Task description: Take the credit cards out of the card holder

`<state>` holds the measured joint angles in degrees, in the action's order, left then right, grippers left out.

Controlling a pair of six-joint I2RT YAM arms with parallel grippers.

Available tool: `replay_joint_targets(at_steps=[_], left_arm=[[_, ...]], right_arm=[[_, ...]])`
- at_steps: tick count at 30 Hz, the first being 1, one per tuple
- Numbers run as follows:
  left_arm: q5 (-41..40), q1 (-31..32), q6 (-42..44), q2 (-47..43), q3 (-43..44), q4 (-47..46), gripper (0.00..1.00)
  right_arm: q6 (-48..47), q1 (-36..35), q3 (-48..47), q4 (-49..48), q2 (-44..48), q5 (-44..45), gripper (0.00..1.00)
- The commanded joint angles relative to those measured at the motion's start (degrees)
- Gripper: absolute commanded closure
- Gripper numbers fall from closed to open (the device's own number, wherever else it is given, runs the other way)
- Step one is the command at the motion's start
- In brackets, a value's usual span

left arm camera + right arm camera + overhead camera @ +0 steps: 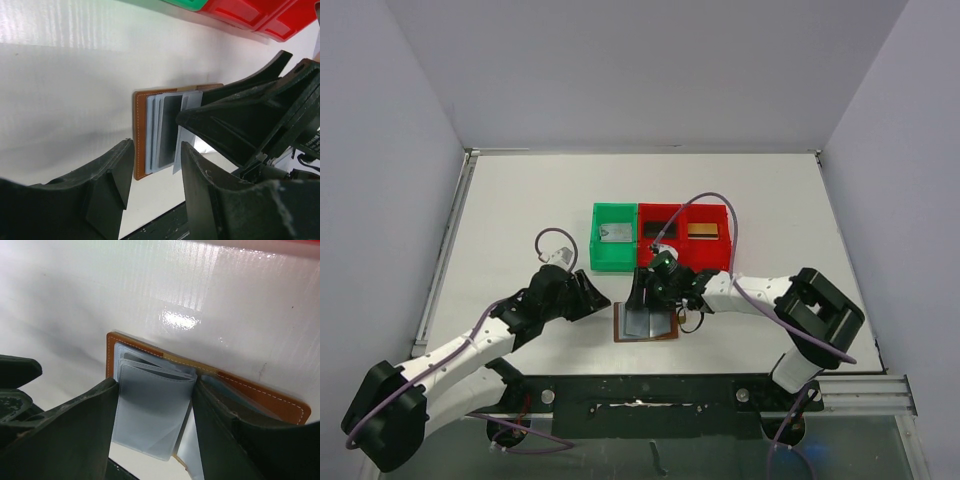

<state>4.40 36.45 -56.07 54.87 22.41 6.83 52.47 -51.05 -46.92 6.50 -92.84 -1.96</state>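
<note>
Two pale blue-grey sleeve stacks [152,410] showing inside the card holder [645,324], open and flat on the surface [520,210], low and centre in the top view, just in front of the bins. No telling from any view of any card tucked in those sleeves.

Straddled by the right gripper [156,390]: fingers [85,435] apart, one at each side edge of the raised sleeve stack, touching or all but touching it. Impossible to say whether pinching or merely flanking.

Just off the holder's left edge, the left gripper [156,160], fingers spread with nothing between them. Tips near the brown leather border, not on it as far as visible.

Further up the frame, three credit cards [660,229] out of the holder: a silver-grey one in the green bin [595,250], a black and a gold one in the red bins [682,208].

Likely trouble from here: closing on the soft sleeves rather than on a stiff card, and so lifting or dragging the whole holder with nothing pinning it down. Could also buckle a sleeve sideways and jam any card inside. With both grippers so close together over a small wallet, a knock between fingers possible too. Worth pressing the leather down with the left gripper before any pull.
</note>
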Motion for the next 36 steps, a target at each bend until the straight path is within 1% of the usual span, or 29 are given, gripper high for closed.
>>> replay_joint_targets(at_steps=[1, 5, 8, 11, 16, 19, 22, 27, 32, 36], left_arm=[[2.97, 1.32, 1.78, 0.87, 0.7, -6.31, 0.58], [4.53, 4.34, 2.23, 2.06, 0.62, -10.46, 0.56], [6.34, 6.64, 2.28, 4.52, 0.46, -13.74, 0.55], [6.32, 8.79, 1.56, 7.55, 0.3, -16.15, 0.55], [7.28, 9.9, -0.72, 12.79, -0.53, -21.41, 0.55], [8.91, 10.29, -1.3, 15.62, -0.4, -24.73, 0.57], [10.29, 10.57, -1.61, 18.48, 0.24, -26.62, 0.61], [11.37, 11.08, -2.51, 20.93, 0.42, -29.73, 0.66], [11.36, 11.19, -2.83, 21.38, 0.82, -30.05, 0.68], [10.98, 11.19, -2.66, 21.02, 1.18, -29.65, 0.62]], right_arm=[[2.33, 1.6, 4.38, -4.55, 0.67, -5.01, 0.43], [3.52, 2.31, 6.28, -6.72, 0.94, -5.94, 0.43], [4.18, 2.49, 7.11, -7.99, 1.23, -6.22, 0.43], [4.38, 2.54, 7.19, -8.0, 1.55, -6.26, 0.43], [4.62, 2.54, 7.66, -7.89, 2.02, -5.85, 0.43], [4.57, 2.54, 7.89, -8.11, 2.31, -6.06, 0.43], [4.45, 2.56, 8.07, -8.34, 2.56, -6.13, 0.44], [4.14, 2.62, 7.82, -8.65, 2.57, -7.02, 0.43], [4.39, 2.62, 7.56, -9.14, 4.22, -7.54, 0.33], [4.22, 2.71, 6.67, -7.22, 7.74, -6.13, 0.25]])
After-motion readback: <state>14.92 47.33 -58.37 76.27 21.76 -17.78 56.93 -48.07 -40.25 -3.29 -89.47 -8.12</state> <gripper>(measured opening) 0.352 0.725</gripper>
